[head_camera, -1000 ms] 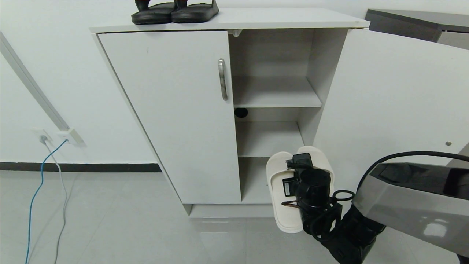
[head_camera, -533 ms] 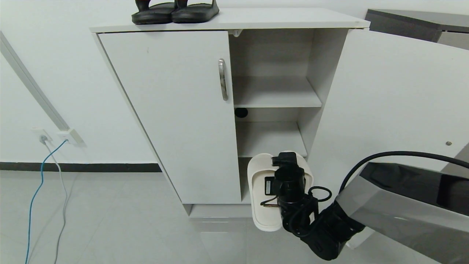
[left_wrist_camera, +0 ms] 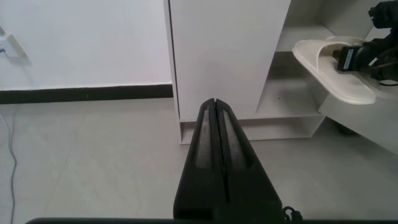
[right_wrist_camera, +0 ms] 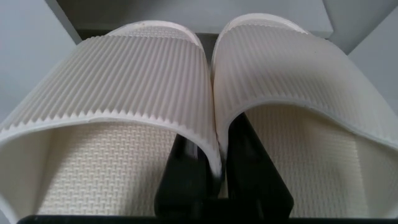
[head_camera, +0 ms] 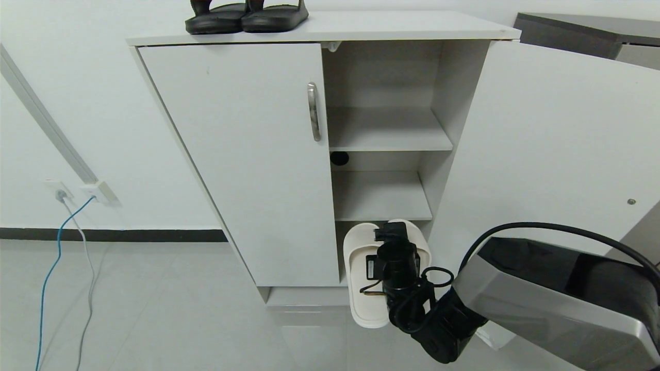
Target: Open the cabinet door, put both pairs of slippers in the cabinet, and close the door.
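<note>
The right gripper (right_wrist_camera: 214,158) has its fingers clamped on the adjoining inner walls of the white slippers (head_camera: 359,250), holding them at the mouth of the bottom compartment of the cabinet (head_camera: 237,154), while the left gripper (left_wrist_camera: 214,106) has its fingers pressed together, empty.

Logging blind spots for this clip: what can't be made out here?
1. black slippers: head view, tops cut by upper edge.
2. Cabinet's left half: head view, behind the shut left door.
3. right tool: right wrist view, fingertips buried under white slippers' straps.
4. Dark round spot inside: head view, too small to identify.
</note>
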